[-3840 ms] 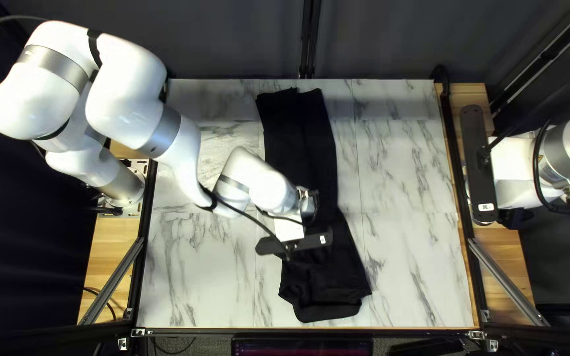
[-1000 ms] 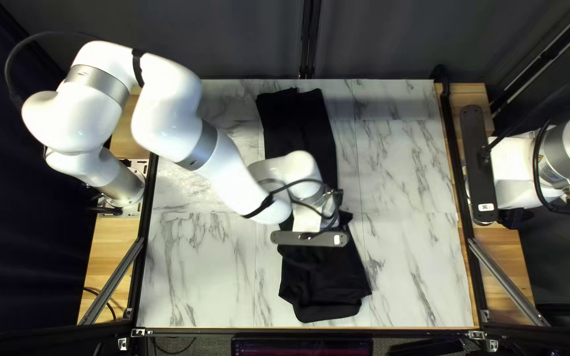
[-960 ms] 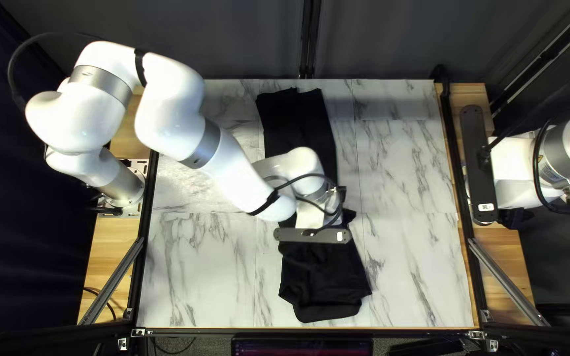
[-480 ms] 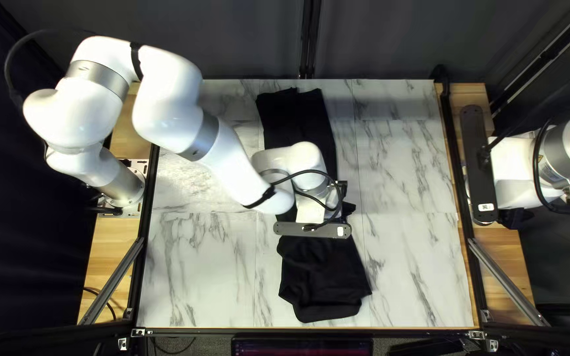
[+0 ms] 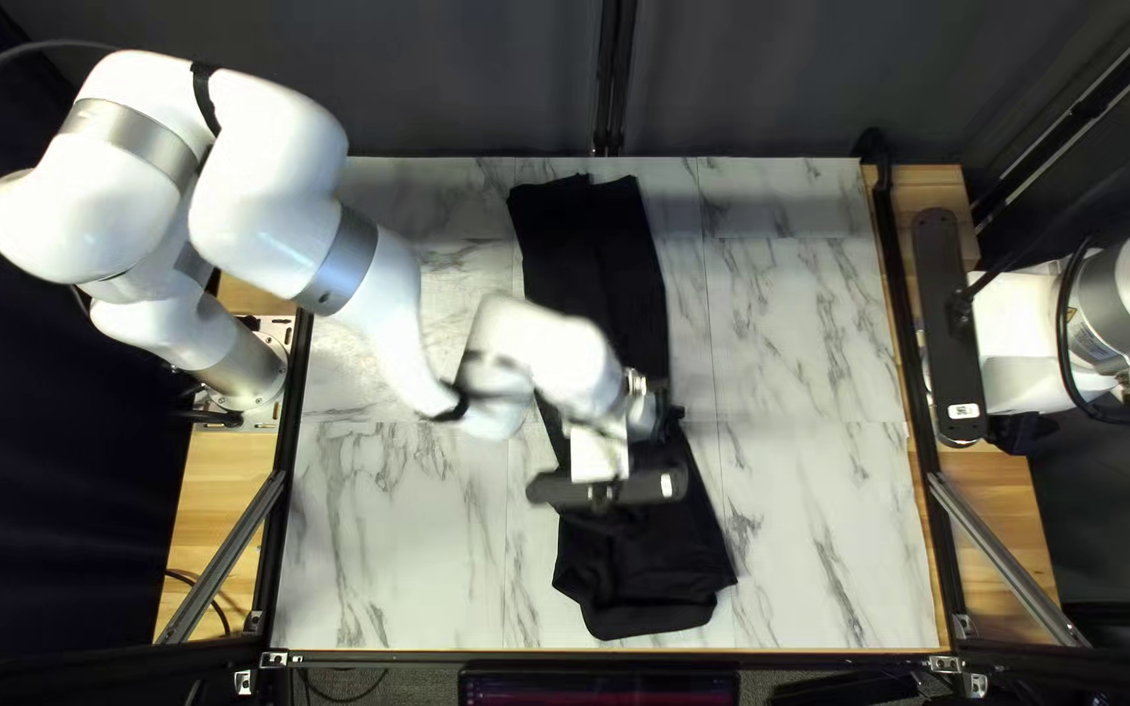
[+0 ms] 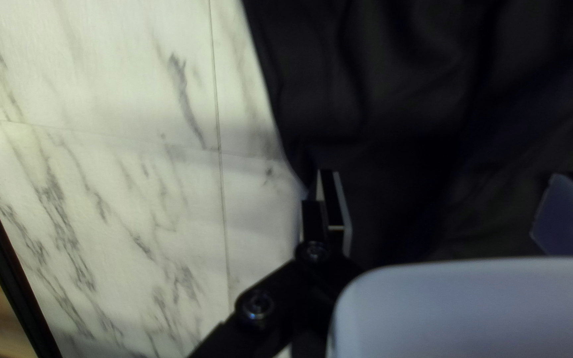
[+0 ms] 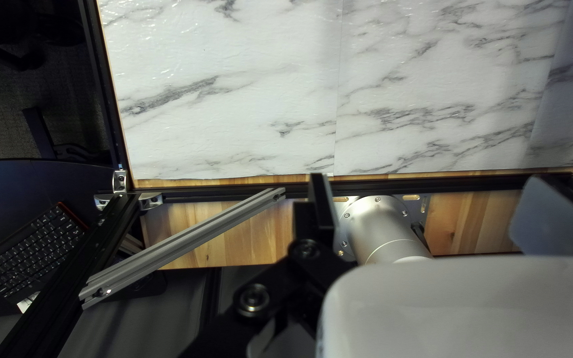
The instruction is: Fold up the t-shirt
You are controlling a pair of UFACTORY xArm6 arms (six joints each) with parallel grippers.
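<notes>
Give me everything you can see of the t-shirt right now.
The t-shirt is plain black, soft-looking cloth, lying in a long, narrow shape on the marble-patterned table. Its far end is notched; its near end flares wider, with a rounded lip. Soft creases cross it, and it looks partly folded, though the layers are hard to tell. My left arm hides part of its middle. The left gripper is open over it; whether it touches the cloth, I can't tell.

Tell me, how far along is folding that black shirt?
Partly done, it seems: the black shirt lies in a long, narrow strip, probably with its sides folded in. Nothing is in hand: the left arm's fingers are open at its middle, the right arm's fingers open, away from it. Likely left: folding the strip shorter.
</notes>
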